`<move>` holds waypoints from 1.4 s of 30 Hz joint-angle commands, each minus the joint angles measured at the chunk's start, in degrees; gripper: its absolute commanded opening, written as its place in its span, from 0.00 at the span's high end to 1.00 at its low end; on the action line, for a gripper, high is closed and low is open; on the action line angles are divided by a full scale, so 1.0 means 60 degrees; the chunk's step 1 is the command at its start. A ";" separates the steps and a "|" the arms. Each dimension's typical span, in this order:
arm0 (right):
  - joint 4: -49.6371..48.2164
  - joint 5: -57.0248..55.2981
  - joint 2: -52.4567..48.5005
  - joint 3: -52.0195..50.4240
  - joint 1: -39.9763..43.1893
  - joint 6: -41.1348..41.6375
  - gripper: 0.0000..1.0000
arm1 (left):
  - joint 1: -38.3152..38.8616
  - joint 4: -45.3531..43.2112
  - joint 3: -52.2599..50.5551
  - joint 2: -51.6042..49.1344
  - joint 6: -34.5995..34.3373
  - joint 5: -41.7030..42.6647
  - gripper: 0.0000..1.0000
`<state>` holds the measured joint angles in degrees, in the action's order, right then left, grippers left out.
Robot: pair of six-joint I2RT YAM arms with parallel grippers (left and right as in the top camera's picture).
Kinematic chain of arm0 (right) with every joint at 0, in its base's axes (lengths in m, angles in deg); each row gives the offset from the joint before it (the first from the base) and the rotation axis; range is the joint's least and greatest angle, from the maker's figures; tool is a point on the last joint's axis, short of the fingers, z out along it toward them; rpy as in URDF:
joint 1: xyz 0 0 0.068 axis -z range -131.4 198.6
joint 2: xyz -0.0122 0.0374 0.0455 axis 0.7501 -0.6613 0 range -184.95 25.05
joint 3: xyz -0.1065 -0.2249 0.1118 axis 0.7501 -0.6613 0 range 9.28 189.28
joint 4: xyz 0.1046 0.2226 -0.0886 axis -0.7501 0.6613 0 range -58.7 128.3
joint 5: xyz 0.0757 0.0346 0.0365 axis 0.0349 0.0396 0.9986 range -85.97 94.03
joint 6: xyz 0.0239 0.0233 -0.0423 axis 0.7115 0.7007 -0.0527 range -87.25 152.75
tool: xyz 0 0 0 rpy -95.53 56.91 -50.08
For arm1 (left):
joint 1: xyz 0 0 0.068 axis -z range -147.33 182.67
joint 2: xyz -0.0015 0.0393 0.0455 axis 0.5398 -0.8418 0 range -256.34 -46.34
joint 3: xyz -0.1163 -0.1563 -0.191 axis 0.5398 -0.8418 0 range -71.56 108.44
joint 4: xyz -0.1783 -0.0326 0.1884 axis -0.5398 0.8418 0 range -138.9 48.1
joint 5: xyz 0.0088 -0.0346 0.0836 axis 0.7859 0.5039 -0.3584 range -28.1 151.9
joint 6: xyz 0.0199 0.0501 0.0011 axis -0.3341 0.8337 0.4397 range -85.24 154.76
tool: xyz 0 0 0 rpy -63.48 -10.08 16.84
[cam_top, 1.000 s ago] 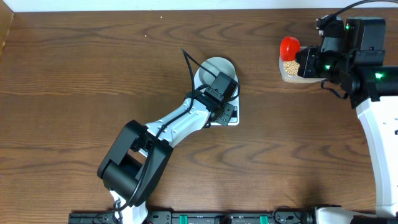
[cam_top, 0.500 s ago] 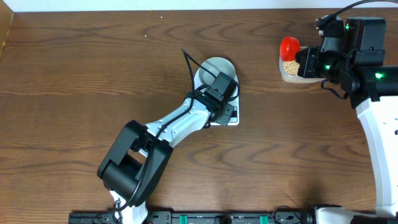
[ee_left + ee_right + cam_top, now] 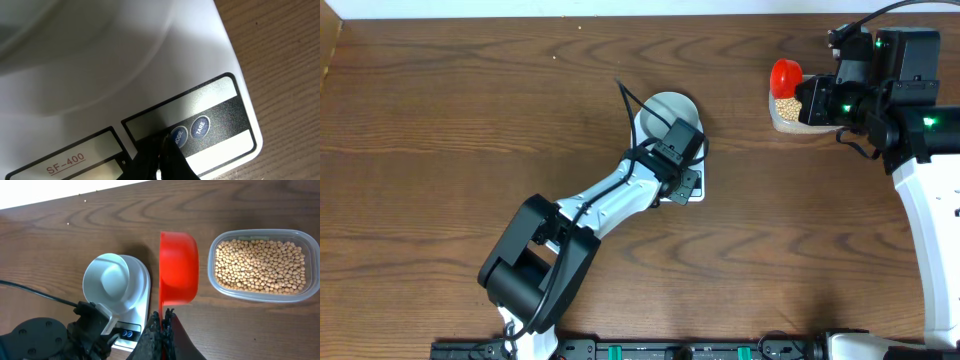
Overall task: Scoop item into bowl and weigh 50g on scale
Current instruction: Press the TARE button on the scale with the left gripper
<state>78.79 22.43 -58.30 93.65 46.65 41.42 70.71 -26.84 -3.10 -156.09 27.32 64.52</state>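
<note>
Seemingly zeroing the flat white rectangular digital scale [image 3: 100,75] before scooping.
Left gripper [image 3: 160,150], pinched together and empty, tips its blue MODE button [image 3: 178,135]; small round white bowl [image 3: 112,277] sits empty on it. Right gripper [image 3: 162,325] clamps the red plastic scoop [image 3: 178,275] beside the clear plastic tub [image 3: 212,265] of small beige beans [image 3: 260,265]; next, dip in.

red scoop [image 3: 178,267] beside clear tub [image 3: 260,297] | black cable [image 3: 35,293] | brown wooden table [image 3: 60,230]

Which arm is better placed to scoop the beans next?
Right: the right gripper holds the red scoop next to the tub of beans; the left gripper is down at the buttons of the scale.
</note>
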 commanded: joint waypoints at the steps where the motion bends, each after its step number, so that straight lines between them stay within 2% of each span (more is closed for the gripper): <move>1: 0.0025 -0.0011 -0.0015 0.0178 -0.0055 -0.0109 0.99 | 0.0040 0.0091 -0.0109 -0.0426 0.0095 -0.0058 0.93; 13: 0.0058 -0.0011 -0.0015 0.0178 -0.0055 -0.0113 0.99 | -0.0044 0.0095 -0.0109 -0.0576 0.0080 -0.0040 0.93; 19: 0.0062 -0.0011 -0.0015 0.0178 -0.0055 -0.0113 0.99 | -0.0266 0.0102 -0.0109 -0.0896 0.0058 0.0499 0.93; 42: 0.0124 -0.0011 -0.0015 0.0178 -0.0055 -0.0113 0.99 | -0.0208 0.0747 -0.0076 -0.0834 0.0098 0.0412 0.93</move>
<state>79.49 22.43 -58.30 93.65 46.65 41.42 69.49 -24.22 -1.55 -157.25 27.32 67.55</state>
